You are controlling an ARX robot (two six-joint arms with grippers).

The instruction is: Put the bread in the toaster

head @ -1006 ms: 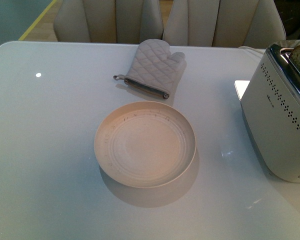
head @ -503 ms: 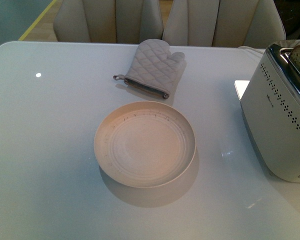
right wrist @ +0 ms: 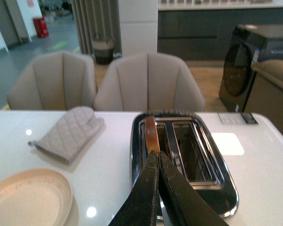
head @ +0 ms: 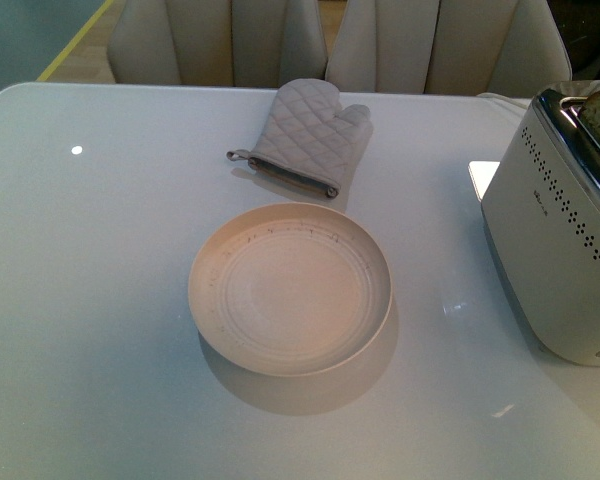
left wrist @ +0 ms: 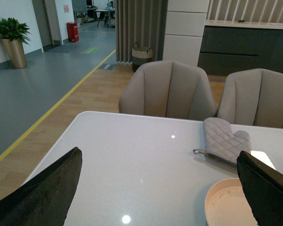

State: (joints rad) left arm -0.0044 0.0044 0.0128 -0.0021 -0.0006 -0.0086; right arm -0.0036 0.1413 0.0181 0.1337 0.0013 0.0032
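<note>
Bread (right wrist: 151, 134): seated in one slot of toaster (head: 560, 235), right edge of desk (head: 100, 300).
Right end effector (right wrist: 158, 157): closed, empty, well clear of bread and toaster.
Left end effector (left wrist: 155, 188): wide open, empty.
Step advice: no lift needed, already clear of crust.
</note>
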